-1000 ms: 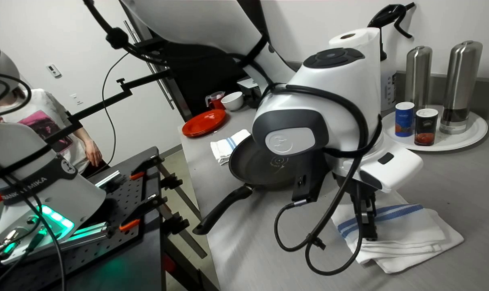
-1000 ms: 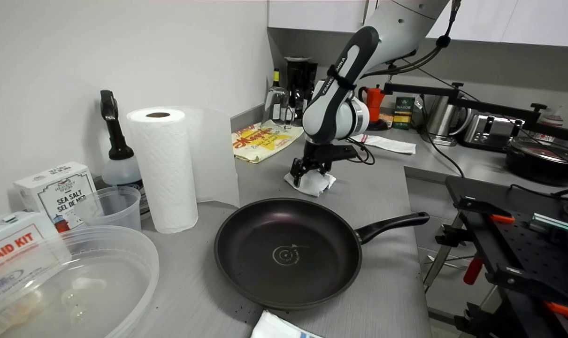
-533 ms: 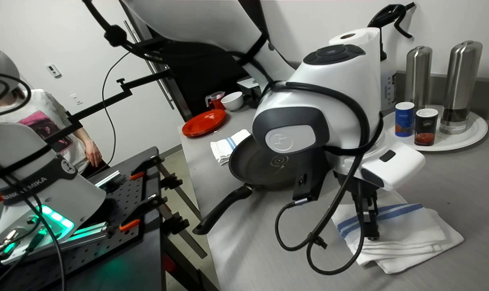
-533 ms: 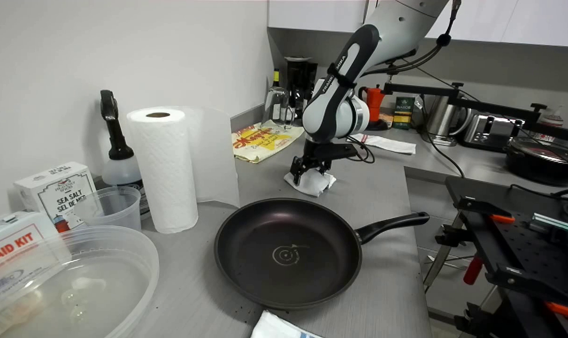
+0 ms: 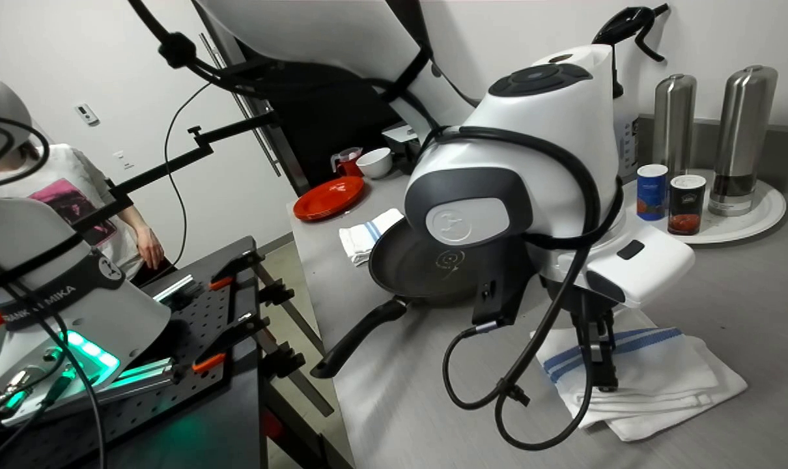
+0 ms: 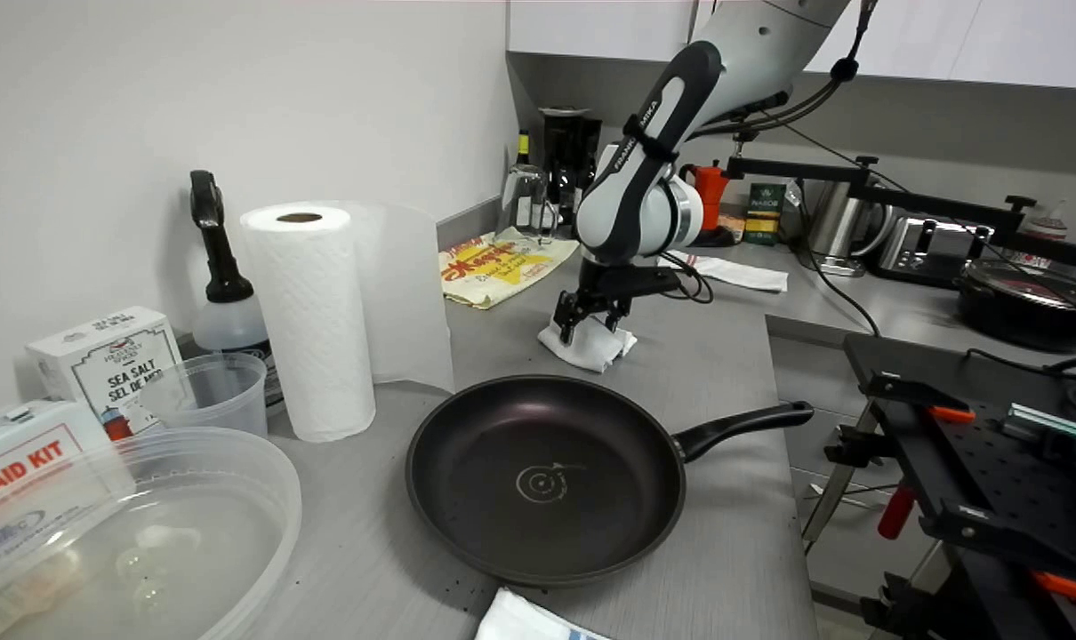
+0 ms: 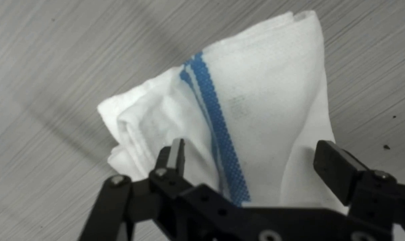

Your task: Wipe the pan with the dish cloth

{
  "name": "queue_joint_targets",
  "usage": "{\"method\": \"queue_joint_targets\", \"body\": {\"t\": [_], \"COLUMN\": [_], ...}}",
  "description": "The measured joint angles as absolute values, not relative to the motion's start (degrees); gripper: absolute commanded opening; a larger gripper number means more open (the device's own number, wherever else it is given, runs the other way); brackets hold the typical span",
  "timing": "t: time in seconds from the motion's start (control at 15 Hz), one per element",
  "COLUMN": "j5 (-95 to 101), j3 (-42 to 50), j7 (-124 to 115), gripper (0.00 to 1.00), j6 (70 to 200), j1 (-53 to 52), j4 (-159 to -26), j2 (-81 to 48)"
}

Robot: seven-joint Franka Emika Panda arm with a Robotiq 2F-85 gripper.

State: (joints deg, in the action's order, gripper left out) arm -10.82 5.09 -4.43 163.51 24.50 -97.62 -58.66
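A white folded dish cloth (image 7: 262, 83) with blue stripes lies on the counter; it also shows in both exterior views (image 5: 674, 371) (image 6: 582, 353). My gripper (image 7: 251, 145) is open just over the cloth, one finger on either side of its middle part. No cloth is seen pinched between the fingers. In an exterior view the gripper (image 6: 589, 327) points down at the cloth; whether the tips touch it is hard to tell. The black pan (image 6: 547, 524) lies flat beside the cloth, its handle towards the counter edge. The arm partly hides the pan (image 5: 420, 267) in an exterior view.
A second striped white cloth (image 5: 368, 238) lies beyond the pan. A paper towel roll (image 6: 311, 329) and clear plastic tub (image 6: 209, 524) stand along the wall. A white tray (image 5: 759, 215) holds several shakers and grinders. A yellow printed cloth (image 6: 493, 271) lies farther back.
The open gripper has shifted slightly to the right in both exterior views, staying over the cloth. The cloth and the pan have not visibly moved.
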Motion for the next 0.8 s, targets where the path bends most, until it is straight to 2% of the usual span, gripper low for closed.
{"method": "queue_joint_targets", "body": {"t": [0.6,0.8], "j5": [-10.8,-10.8], "j3": [5.5,5.5], "j7": [-4.4,-4.3], "gripper": [0.01,0.03], "j6": [163.5,163.5], "j1": [24.4,24.3], "j4": [-98.1,-98.1], "j2": [-58.4,-58.3]}}
